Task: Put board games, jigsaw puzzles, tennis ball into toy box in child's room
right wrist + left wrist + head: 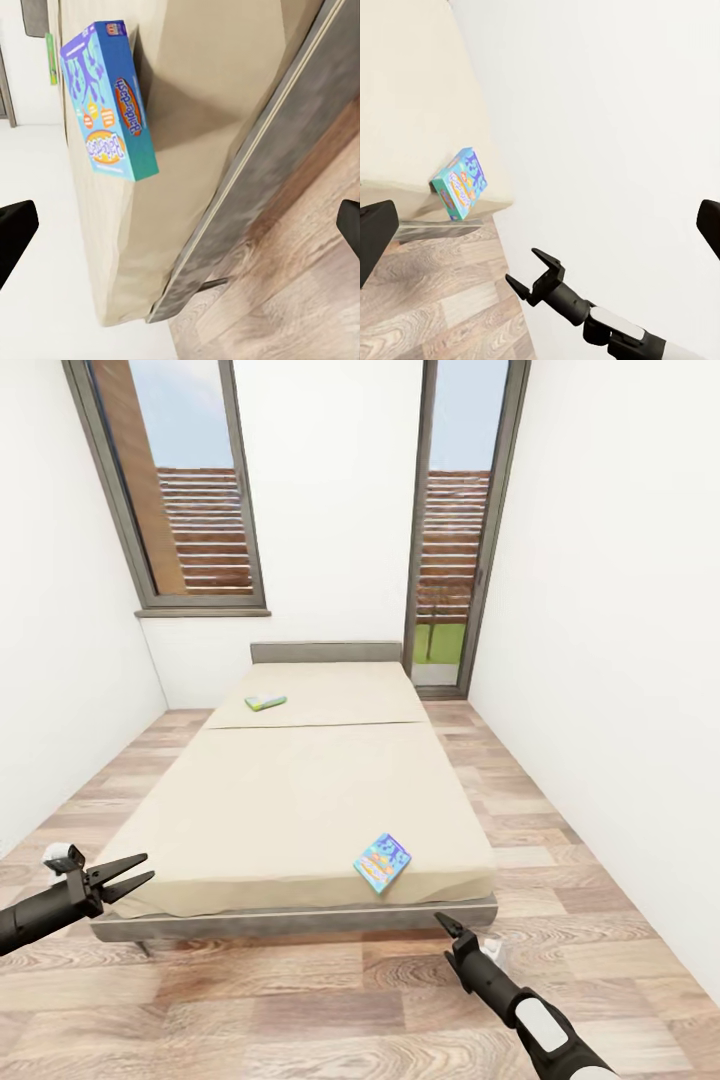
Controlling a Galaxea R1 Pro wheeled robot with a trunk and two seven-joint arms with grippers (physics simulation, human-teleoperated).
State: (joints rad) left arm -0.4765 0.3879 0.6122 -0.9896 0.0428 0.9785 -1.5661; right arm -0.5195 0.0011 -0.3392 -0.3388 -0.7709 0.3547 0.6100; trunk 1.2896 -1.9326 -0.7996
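Both flat colourful board games, the near one (382, 862) and the far green-edged one (265, 702), lie unpicked on the wide cream-covered bed (300, 800), while the black left gripper (135, 872) and black right gripper (447, 927) hang empty with fingers apart.

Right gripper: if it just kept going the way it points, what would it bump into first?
Probably the bed's foot edge, near the blue board game; the right gripper points up toward it, though depth is unclear.

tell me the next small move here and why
Probably reach the right hand forward over the bed edge toward the near board game. Both hands are open and empty, and that box lies by the foot corner closest to the right one; the far board game sits near the headboard.
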